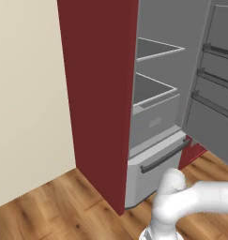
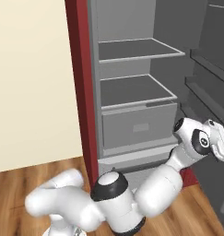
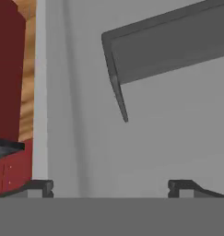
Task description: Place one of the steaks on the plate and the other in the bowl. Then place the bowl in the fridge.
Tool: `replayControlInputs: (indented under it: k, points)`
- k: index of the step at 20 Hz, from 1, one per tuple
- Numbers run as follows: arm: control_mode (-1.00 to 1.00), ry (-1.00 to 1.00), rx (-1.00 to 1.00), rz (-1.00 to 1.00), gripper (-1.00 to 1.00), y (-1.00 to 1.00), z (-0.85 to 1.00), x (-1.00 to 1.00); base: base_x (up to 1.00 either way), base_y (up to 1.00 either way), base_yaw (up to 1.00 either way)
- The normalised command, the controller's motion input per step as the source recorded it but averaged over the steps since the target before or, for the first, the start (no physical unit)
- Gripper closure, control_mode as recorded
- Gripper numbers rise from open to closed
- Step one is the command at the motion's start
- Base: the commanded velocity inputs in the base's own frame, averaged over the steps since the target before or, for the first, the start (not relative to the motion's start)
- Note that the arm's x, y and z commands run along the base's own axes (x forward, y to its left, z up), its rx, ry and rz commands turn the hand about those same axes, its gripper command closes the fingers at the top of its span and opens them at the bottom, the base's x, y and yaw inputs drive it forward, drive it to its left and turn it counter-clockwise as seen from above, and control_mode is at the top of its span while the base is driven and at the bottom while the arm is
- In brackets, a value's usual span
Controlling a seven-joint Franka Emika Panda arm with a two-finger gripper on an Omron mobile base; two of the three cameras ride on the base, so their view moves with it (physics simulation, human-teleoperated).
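Fridge (image 1: 99,93) standing open before the robot, its dark red side panel nearest the wall, grey shelves (image 2: 136,90) bare, lower drawer (image 1: 155,161) shut. The gripper (image 3: 111,186) is carried out to the robot's right, toward the inner face of the open door (image 3: 145,143); the hand view looks along the fingers (image 3: 39,186) at that grey face, with one door rack (image 3: 168,46) slanting across the top. The fingers stand spread as wide as they go, with nothing between them and nothing touching either tip. No steak, plate or bowl appears on any shelf, on the floor (image 1: 49,206) or near the hand, so where these things lie cannot be told from here. The governing relation, as judged: the hand points into the door, away from the shelves, which lie off to its left across the open cavity. Any carry of the bowl would need the arm swung back from the door and the bowl first fetched from elsewhere
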Motion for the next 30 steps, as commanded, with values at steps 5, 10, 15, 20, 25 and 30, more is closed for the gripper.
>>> replayControlInputs:
  k: [5, 10, 15, 20, 25, 30]
  points:
    - [-1.00, 0.43, -0.06, 0.06, -1.00, 1.00, 0.03, -0.81, 0.00, 0.00, 0.00]
    - [-1.00, 0.45, 0.01, 0.13, -1.00, 1.00, 0.21, -0.23, 0.00, 0.00, 0.00]
    - [-1.00, 0.20, 0.38, 0.05, -1.00, 1.00, 0.23, 0.02, 0.00, 0.00, 0.00]
    - [-1.00, -0.26, 0.78, -0.36, -1.00, 0.59, -0.14, -0.10, 0.00, 0.00, 0.00]
    - [-1.00, -0.08, 0.33, 0.02, -1.00, 1.00, 0.67, -0.20, 0.00, 0.00, 0.00]
    - [-1.00, -0.15, -0.13, 0.27, -1.00, 1.00, 0.11, -0.44, 0.00, 0.00, 0.00]
